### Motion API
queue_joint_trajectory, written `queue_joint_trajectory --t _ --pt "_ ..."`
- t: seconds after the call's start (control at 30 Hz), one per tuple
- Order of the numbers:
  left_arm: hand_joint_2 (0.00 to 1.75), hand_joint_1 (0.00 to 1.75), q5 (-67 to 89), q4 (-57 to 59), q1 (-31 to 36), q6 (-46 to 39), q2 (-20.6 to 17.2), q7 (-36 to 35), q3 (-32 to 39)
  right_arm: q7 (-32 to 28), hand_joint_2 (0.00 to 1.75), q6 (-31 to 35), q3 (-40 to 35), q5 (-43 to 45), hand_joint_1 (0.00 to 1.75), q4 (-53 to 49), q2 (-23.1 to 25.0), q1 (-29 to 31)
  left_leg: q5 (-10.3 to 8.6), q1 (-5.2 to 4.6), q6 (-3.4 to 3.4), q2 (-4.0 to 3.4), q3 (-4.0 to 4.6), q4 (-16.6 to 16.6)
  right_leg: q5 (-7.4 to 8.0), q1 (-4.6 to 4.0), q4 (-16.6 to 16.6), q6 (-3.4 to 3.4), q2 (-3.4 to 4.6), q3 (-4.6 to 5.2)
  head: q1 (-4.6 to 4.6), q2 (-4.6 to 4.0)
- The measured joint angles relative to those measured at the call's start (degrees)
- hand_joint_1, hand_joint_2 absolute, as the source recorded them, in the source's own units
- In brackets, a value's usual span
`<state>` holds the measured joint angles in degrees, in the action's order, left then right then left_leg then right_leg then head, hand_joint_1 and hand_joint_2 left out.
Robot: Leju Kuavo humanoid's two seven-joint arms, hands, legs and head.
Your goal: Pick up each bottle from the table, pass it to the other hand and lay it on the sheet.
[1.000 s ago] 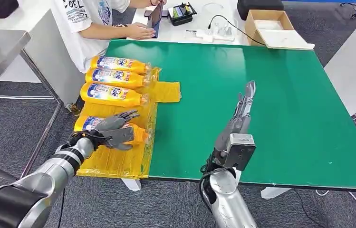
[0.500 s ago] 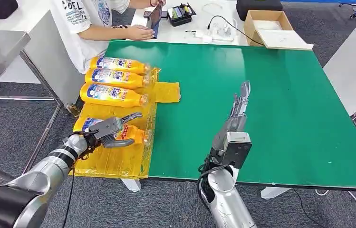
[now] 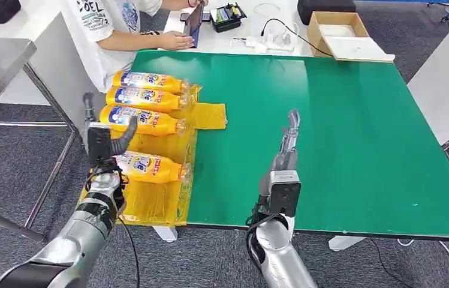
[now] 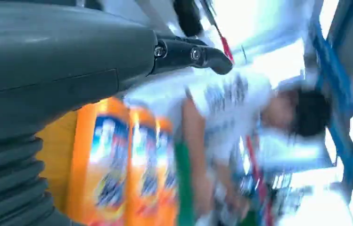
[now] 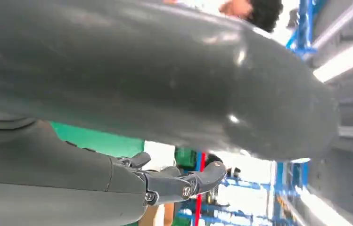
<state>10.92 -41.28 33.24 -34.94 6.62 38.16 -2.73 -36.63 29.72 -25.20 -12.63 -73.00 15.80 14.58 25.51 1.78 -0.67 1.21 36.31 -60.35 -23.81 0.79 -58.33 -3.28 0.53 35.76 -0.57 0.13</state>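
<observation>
— From the head view, where were the bottles?

— Four orange bottles lay on the yellow sheet at the left edge of the green desk, side by side, long axes across the desk, caps toward its middle. The nearest bottle lay apart from the other three.

— And the robot hands?

— The left robot hand was raised beside the nearest bottle, fingers apart, gripping nothing. The right robot hand was stretched flat over the green, fingers straight, empty.

— The left wrist view?

— Blurred: three bottles lay lengthwise side by side beyond the thumb.

— The right wrist view?

— Dark fingers extended, nothing between them.
</observation>
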Motion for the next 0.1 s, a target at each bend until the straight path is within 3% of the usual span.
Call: queue_joint_trajectory --t 0.1 --pt "1.75 0.0 -7.0 -7.6 -2.5 3.8 1.0 0.0 0.8 0.0 0.0 0.3 -0.4 -0.3 0.0 1.2 0.1 -0.6 0.0 0.01 0.0 0.03 0.01 0.0 -0.01 -0.01 0.0 0.01 0.0 0.02 -0.02 0.0"
